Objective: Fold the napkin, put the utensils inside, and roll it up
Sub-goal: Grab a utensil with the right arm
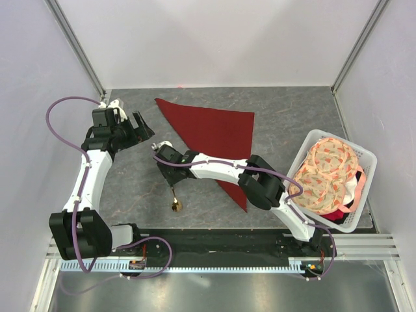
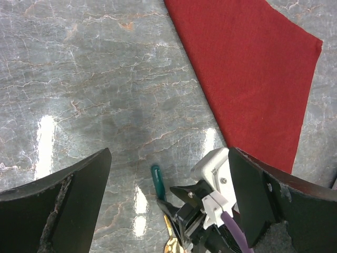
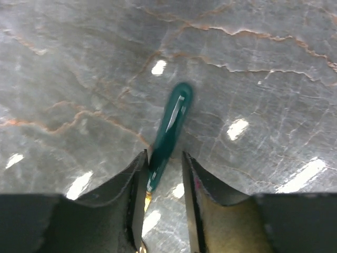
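Right end effector [image 3: 163,155] astride spoon [image 3: 174,117]

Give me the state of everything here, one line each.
napkin, flat on the table as a triangle.
spoon, lying on the table.
right claw, part-open astride the spoon's handle, not clamped.
left claw, wide open, empty.
basket, full of floral cloth.
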